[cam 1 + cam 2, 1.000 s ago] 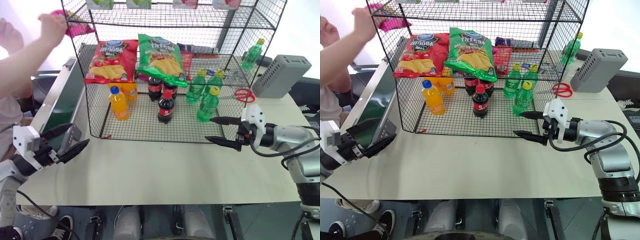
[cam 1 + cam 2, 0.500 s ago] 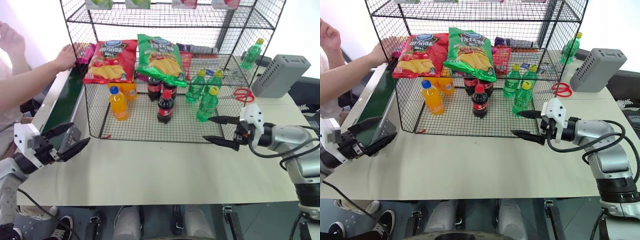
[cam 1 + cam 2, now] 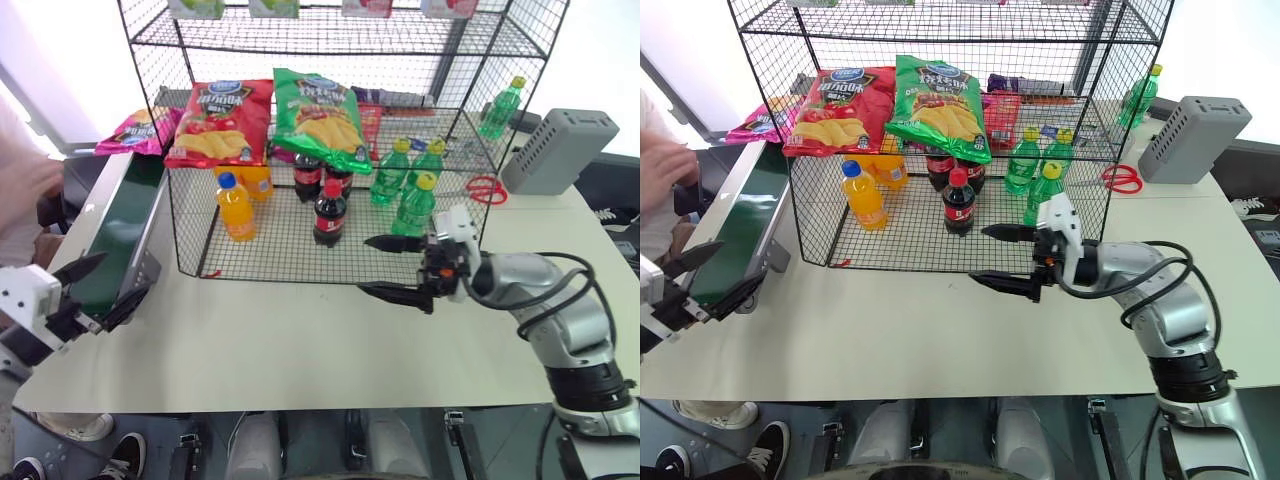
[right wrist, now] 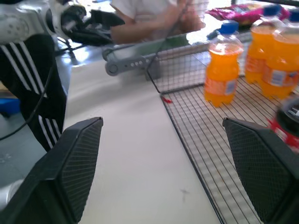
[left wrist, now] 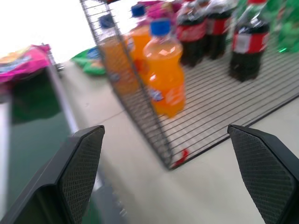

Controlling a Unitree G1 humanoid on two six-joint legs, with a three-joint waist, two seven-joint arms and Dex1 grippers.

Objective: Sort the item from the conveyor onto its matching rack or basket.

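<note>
- Right gripper [image 3: 390, 267] hovers over the pale table [image 3: 300, 340], just in front of the black wire rack [image 3: 190, 200]; its two black fingers are spread wide with nothing between them.
- Left gripper [image 3: 100, 285] hangs at the near end of the conveyor [image 3: 115, 235], its fingers likewise wide apart and empty.
- From the left gripper, the pink crisp bag [image 3: 138, 130] lies well ahead, at the far end of the green belt, just beside the rack's outer corner; neither gripper touches it.
- From the right gripper, that bag is far off, beyond the rack and across to the robot's left.
- Just behind the right gripper, inside the rack's bottom tier, stand a cola bottle [image 3: 329, 213] and green bottles [image 3: 414, 208]; an orange bottle [image 3: 236, 207] stands further toward the left gripper's side.
- Above them, a red crisp bag [image 3: 222, 122] and a green crisp bag [image 3: 320, 117] lie side by side on the tier.
- A person's hand [image 3: 668, 165] shows near the conveyor, beyond the left gripper.
- Red scissors [image 3: 487, 189] and a grey box [image 3: 560, 150] lie on the table past the right gripper, outside the rack.
</note>
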